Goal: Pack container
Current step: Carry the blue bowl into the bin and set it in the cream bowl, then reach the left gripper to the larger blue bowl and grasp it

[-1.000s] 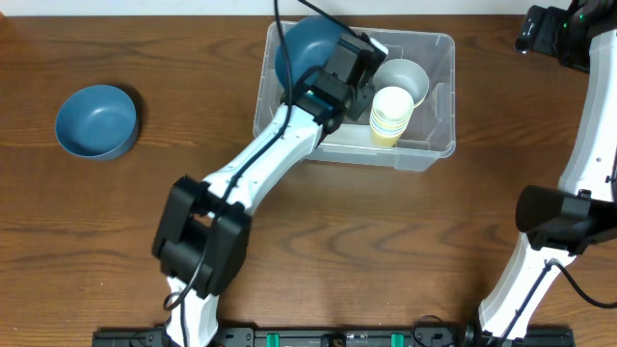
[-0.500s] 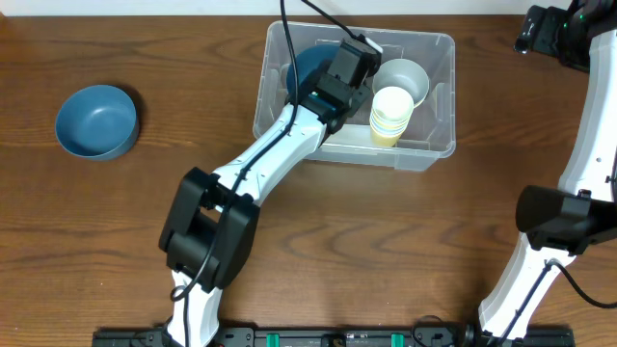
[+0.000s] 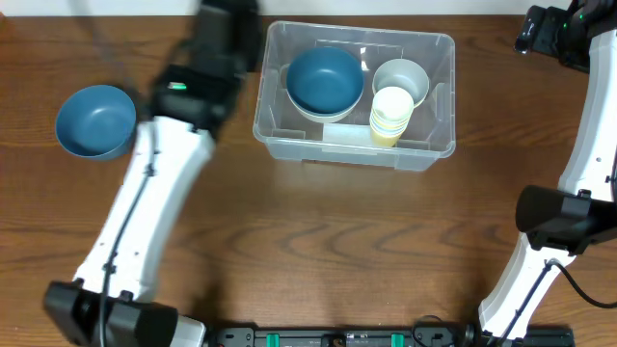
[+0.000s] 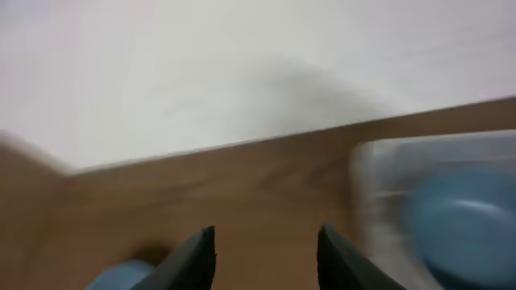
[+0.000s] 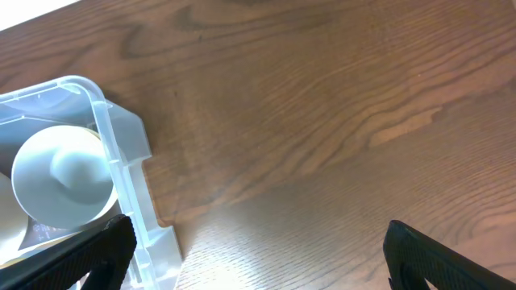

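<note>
The overhead view shows the large clear plastic rectangular container [image 3: 289, 145] at the far middle of the wooden table [image 3: 386, 251], with a round blue bowl [image 3: 325, 79] inside; the left wrist view gives it only blurred (at the right edge). The left gripper [image 4: 266, 235], jaws apart and empty, is to the container's left.

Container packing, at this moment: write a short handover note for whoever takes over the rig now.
Left gripper: open, empty, over the table between the container and the loose blue bowl.
Right gripper: open, empty, over the table off the container's right end.
Done: packed blue bowl, white cup and stack of yellow cups are in the container.
Left: the loose blue bowl, on the table left of the container.
</note>
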Robot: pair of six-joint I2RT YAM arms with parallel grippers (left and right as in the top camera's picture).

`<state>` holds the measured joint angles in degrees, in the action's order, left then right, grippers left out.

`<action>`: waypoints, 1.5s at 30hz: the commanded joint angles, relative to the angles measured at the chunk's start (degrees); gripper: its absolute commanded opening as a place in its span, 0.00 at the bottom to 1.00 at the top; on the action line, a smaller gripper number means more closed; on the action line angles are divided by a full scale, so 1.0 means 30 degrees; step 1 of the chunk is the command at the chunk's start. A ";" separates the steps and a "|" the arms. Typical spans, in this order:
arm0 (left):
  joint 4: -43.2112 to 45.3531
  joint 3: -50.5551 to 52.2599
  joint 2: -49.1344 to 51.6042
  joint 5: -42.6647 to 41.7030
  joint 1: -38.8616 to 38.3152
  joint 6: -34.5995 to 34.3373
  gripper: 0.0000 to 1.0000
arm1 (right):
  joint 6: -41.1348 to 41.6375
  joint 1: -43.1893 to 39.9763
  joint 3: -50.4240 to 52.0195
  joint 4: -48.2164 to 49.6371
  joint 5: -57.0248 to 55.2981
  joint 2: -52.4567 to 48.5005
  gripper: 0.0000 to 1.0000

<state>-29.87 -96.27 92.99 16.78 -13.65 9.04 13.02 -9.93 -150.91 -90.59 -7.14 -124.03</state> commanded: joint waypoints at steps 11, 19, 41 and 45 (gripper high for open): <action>-0.0969 0.0197 0.4488 0.0073 0.7257 -0.2492 0.42 | 0.0219 -0.0058 -0.0299 -0.0022 -0.0117 0.0015 0.99; -0.0954 0.0211 0.7133 -0.2215 0.8655 -0.3126 0.41 | 0.0219 -0.0066 -0.0299 -0.0022 -0.0117 0.0015 0.99; -0.0772 0.0780 0.9814 -0.2455 0.9136 -0.4277 0.41 | 0.0219 -0.0058 -0.0299 -0.0022 -0.0117 0.0015 0.99; -0.0889 0.0780 1.0462 -0.2455 0.9136 -0.4590 0.35 | 0.0219 -0.0066 -0.0299 -0.0022 -0.0117 0.0015 0.99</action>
<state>-32.38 -94.94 121.80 9.47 13.47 -3.16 13.02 -9.93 -150.91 -90.59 -7.14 -124.03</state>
